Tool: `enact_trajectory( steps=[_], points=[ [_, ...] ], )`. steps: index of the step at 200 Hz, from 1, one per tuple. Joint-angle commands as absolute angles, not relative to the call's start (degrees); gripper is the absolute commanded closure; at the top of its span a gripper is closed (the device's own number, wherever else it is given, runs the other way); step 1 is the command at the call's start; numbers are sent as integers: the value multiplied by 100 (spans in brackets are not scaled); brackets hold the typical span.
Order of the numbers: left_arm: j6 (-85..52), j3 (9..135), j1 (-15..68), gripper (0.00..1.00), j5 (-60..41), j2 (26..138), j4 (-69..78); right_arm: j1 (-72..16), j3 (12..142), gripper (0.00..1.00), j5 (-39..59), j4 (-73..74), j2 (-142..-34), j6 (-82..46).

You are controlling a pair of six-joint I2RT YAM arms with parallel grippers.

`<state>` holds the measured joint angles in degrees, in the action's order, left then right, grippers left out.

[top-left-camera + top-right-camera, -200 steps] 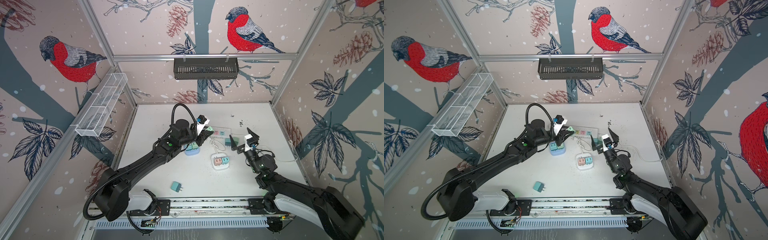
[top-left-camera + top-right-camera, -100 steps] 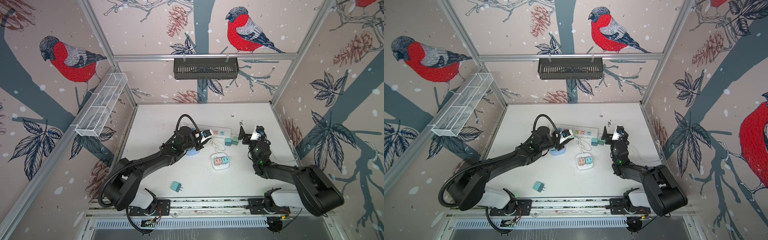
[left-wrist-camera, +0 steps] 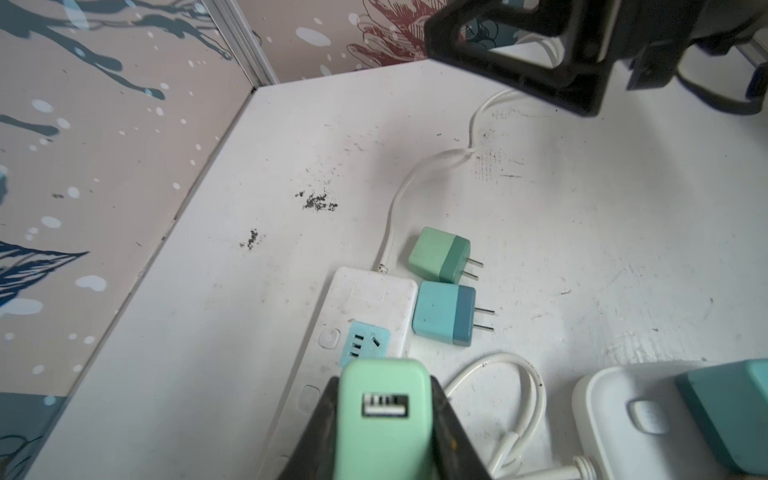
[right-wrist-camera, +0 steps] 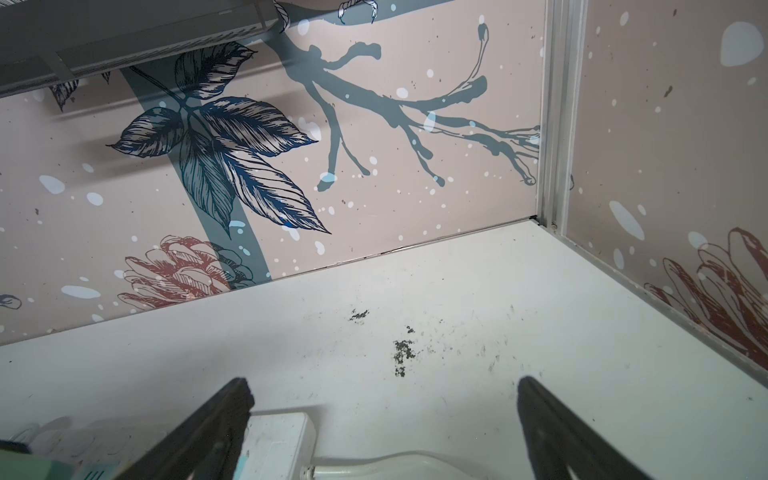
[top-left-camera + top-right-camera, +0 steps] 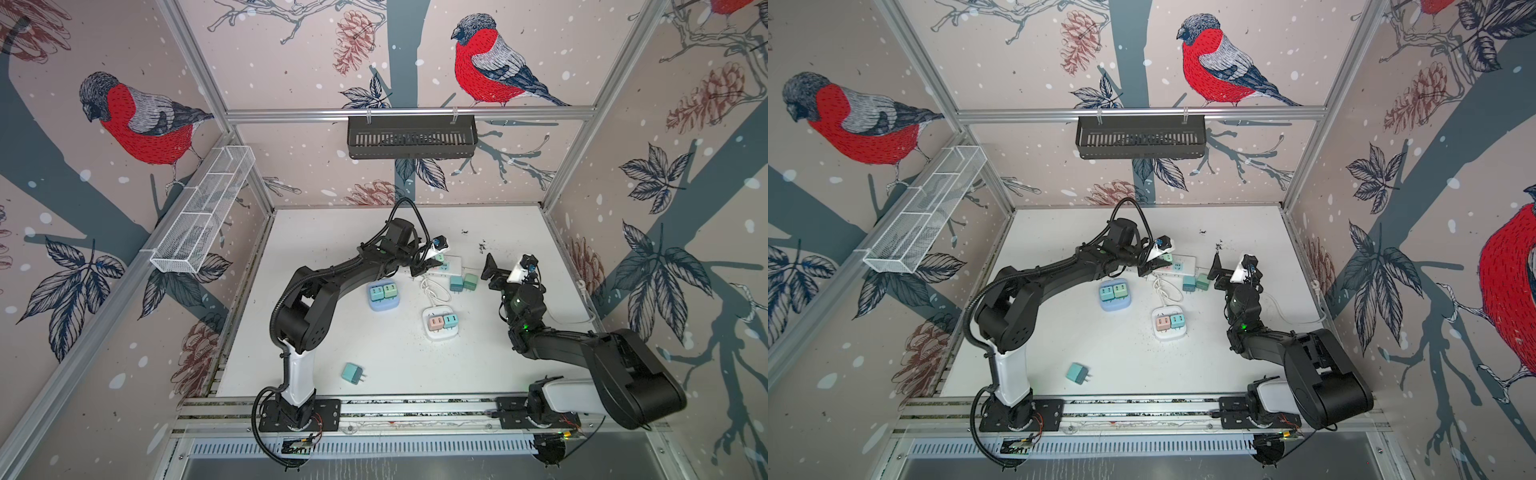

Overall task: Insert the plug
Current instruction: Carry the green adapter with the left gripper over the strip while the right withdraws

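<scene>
Green plug [image 3: 384, 419], USB end up

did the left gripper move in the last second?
Yes. In a top view the left gripper, shut on the green plug, has shifted right along the white power strip, from near its left end to further over it.

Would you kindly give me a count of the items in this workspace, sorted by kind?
Charger plugs: 8 (four seated, three loose, one in the left gripper)
Square power cubes: 2 (blue, white)
Long power strip: 1
Total: 11
</scene>
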<state>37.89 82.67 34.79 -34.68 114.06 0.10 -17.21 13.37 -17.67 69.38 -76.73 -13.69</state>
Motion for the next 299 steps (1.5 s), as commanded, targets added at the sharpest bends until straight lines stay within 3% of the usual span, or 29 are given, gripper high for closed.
enact_trajectory(
  steps=[1, 159, 299],
  points=[
    [4116, 8647, 3410, 100, -3770, 11704, -627, -1708, 1242, 0, -1670, 7206, -7586, -1480],
    [4389, 10509, 3432, 100, -4032, 13192, -1543, -1703, 1445, 0, -1672, 6957, -7719, -1518],
    [4375, 11222, 3463, 100, -3943, 13771, -2046, -1699, 1503, 0, -1687, 6882, -7760, -1538]
  ],
)
